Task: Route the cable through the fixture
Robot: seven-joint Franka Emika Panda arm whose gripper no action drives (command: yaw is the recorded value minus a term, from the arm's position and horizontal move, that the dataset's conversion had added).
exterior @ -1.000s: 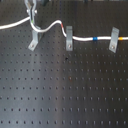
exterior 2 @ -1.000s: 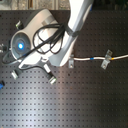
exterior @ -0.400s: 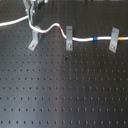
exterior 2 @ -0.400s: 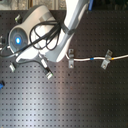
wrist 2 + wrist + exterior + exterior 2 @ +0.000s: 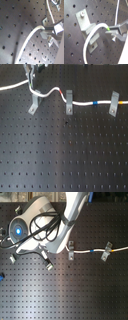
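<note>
The white cable (image 5: 50, 94) runs from the first exterior view's left edge up to my gripper (image 5: 33, 79), loops down beside the fixture (image 5: 34, 104), then runs right. The fixture is a slanted grey bracket just below the gripper. The cable's red-orange band (image 5: 63, 94) lies just before the middle clip, and its blue band (image 5: 94, 102) lies between the two clips. In the first wrist view the cable (image 5: 92, 33) arcs over the fixture (image 5: 86, 25) and seems to touch its top. The gripper (image 5: 110, 28) is shut on the cable. The second wrist view shows the cable (image 5: 30, 40) ending in the shut gripper (image 5: 46, 31).
Two narrower grey clips (image 5: 69, 101) (image 5: 115, 104) hold the cable on the first exterior view's right. The black perforated board (image 5: 65, 154) fills the scene. In the second exterior view the robot's wrist (image 5: 20, 229) and its black hoses are at the upper left, and the arm (image 5: 70, 217) reaches down over the board.
The arm has shifted slightly in the second exterior view. The gripper stays shut on the cable above the fixture, and the cable's loop looks much the same.
</note>
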